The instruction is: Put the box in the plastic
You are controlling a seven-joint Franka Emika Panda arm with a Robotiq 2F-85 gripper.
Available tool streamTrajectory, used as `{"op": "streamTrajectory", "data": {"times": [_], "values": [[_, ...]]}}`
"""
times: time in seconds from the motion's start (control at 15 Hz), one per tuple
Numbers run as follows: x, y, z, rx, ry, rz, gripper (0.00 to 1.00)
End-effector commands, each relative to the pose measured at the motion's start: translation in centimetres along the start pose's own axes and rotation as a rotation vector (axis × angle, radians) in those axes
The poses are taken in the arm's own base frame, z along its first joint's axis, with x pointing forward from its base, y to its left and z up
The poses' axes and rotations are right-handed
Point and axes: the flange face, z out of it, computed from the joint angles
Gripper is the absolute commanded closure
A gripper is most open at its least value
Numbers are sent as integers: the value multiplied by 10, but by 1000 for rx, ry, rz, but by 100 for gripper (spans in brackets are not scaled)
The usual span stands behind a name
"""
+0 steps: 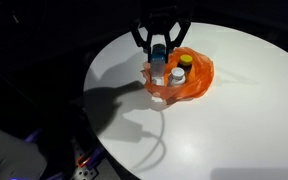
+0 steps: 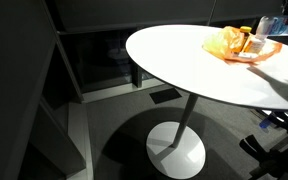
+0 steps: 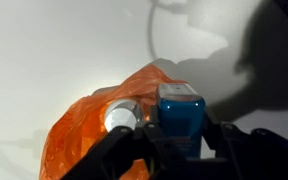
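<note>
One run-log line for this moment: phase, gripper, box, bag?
phase: placing | gripper: shut on blue box | box: upright, at edge of orange plastic bag | bag: on white table, yellow-capped bottle inside

The worktop (image 1: 234, 60) is showing a smooth white face, matt with a faint sheen. The plastic bag (image 1: 197, 72) is looking thin, crinkled and glossy, its orange film half see-through. In the wrist view, at 3 o'clock of a smooth, shining white cap (image 3: 122, 113), the box (image 3: 180, 112) is showing a sleek blue surface; glass or plastic, I cannot tell. The gripper (image 1: 160, 42) is looking matt black
</note>
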Motion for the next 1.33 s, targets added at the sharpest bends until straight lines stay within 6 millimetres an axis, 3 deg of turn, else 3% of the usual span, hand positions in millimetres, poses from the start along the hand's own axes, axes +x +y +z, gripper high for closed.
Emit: {"op": "streamTrajectory", "data": {"times": [0.0,0.33,0.93,1.27], "values": [[5,12,0,-21,-38,13,82],[15,22,12,-19,-60,-7,82],[61,23,16,-20,-75,-75,82],[73,28,19,-23,-75,-85,82]]}}
